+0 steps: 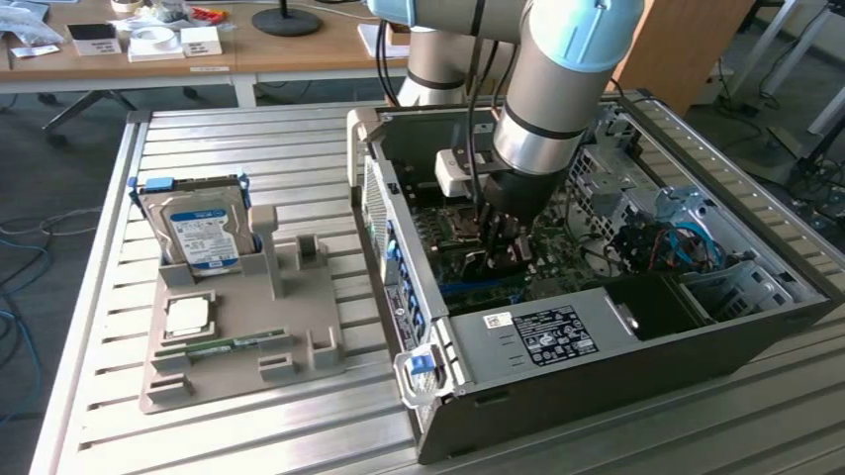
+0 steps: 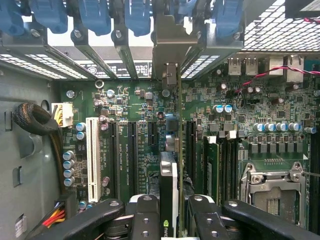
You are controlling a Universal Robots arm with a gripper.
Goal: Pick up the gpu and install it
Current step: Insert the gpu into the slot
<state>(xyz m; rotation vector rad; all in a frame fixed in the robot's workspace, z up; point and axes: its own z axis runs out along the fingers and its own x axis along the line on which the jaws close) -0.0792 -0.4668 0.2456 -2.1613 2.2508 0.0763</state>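
The gpu [image 2: 169,185] stands on edge between my two black fingers [image 2: 145,217], seen edge-on, with a logo on its near end. Its metal bracket [image 2: 172,47] lies in line with one of the rear slot openings of the case. My gripper [image 2: 175,220] is shut on the card, directly above the black expansion slots of the motherboard [image 2: 125,110]. In the exterior view my gripper [image 1: 504,255] reaches down inside the open computer case [image 1: 595,341], low over the board. Whether the card's edge sits in a slot I cannot tell.
A white slot [image 2: 92,155], a cable bundle [image 2: 32,120] and the processor socket [image 2: 272,192] flank the card. Blue latches [image 2: 137,15] line the rear panel. Beside the case a grey holder [image 1: 237,381] carries a hard drive [image 1: 198,233], a processor chip [image 1: 189,315] and a green memory stick [image 1: 225,346].
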